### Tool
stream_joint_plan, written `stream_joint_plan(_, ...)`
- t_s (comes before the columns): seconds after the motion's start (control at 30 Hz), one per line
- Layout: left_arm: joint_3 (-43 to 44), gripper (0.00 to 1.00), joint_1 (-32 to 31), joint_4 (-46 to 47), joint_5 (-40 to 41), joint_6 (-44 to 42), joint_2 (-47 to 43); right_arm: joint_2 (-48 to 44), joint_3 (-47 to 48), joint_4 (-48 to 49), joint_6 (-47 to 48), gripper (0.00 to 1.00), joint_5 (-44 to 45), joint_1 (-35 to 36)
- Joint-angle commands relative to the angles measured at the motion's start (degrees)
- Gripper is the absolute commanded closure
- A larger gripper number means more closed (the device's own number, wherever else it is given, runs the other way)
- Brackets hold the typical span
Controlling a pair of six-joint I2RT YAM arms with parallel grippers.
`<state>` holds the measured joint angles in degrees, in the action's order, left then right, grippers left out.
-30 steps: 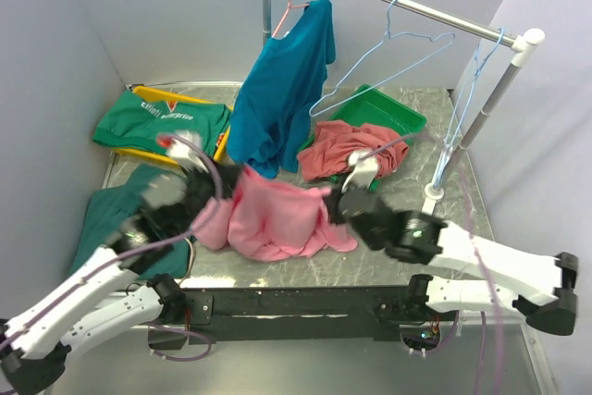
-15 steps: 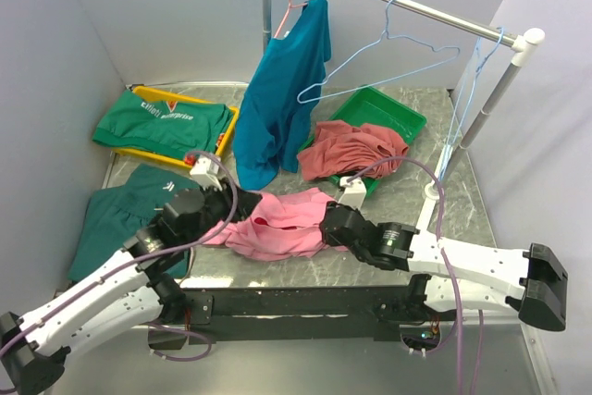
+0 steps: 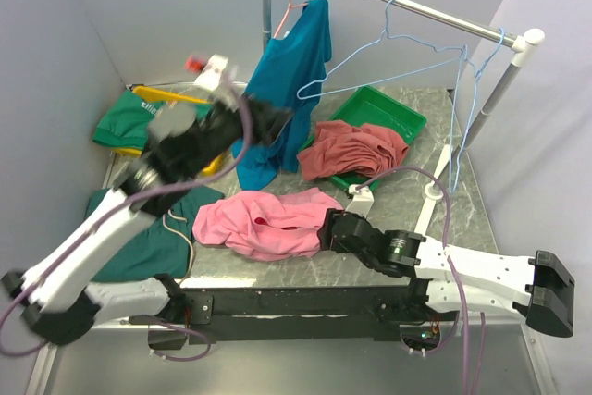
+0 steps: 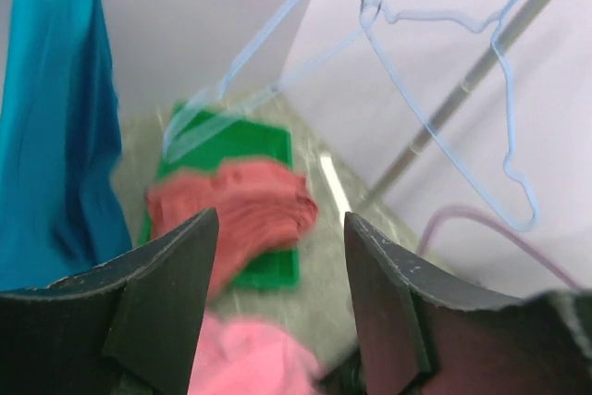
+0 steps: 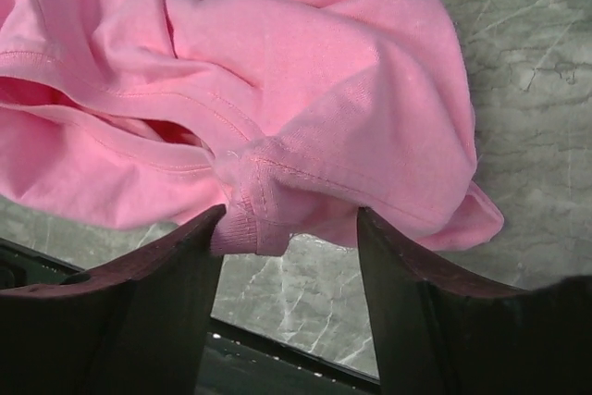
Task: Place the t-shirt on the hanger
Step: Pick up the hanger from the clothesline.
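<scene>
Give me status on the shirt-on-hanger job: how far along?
Done: only the blue shirt hung; the t-shirt lies crumpled on the table. In hand: the right end effector is open astride a hem, not clamped. The left end effector is open and empty, facing a hanger on the rail. Left: take the hanger, thread it into the shirt.

The left arm (image 3: 97, 233) rises steeply with its elbow bent; the left end effector (image 3: 276, 123) points forward, fingers spread, nothing between them. Below and to its right, the right end effector (image 3: 326, 228) sits low on the folded right arm (image 3: 472, 270), fingers apart.
</scene>
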<state>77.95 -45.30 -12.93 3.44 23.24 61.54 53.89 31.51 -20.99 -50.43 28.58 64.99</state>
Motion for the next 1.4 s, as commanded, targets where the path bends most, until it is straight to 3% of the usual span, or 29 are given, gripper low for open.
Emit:
stream_joint_plan(0.0, 18.7, 0.36, 0.2, -6.6, -3.4, -13.6, 12.5, -1.7, -0.4, 1.4, -1.2, 0.33, 0.6, 0.0)
stream_joint_plan(0.13, 31.2, 0.33, 1.7, -11.2, -9.6, -20.2, 24.7, -2.8, -0.8, 2.4, -0.4, 0.29, 0.2, 0.1)
stream_joint_plan(0.3, 42.6, 0.29, 5.3, -12.5, -20.8, -26.2, 33.4, -2.0, 0.1, 1.8, 0.4, 0.29, 0.1, 0.6)
stream_joint_plan(0.5, 53.6, 0.29, 6.3, -14.6, -24.4, -28.2, 44.1, -2.1, -0.2, 2.3, 0.2, 0.29, 0.7, 1.4)
stream_joint_plan(0.67, 55.4, 0.32, 6.3, -12.7, -26.1, -25.6, 48.6, -2.2, -0.7, 2.8, 0.2, 0.28, 0.7, 1.5)
stream_joint_plan(0.93, 50.4, 0.44, 6.3, -4.7, -24.9, -23.9, 49.1, -2.0, -0.8, 3.5, 0.3, 0.28, 0.2, 2.5)
stream_joint_plan(1.2, 51.2, 0.57, 6.1, -3.7, -25.9, -20.9, 51.8, -3.0, -1.9, 3.4, -0.6, 0.28, 0.6, 3.1)
stream_joint_plan(1.37, 50.8, 0.59, 4.4, -2.7, -24.6, -20.9, 52.8, -3.8, -2.2, 3.2, -0.7, 0.28, 0.9, 3.1)
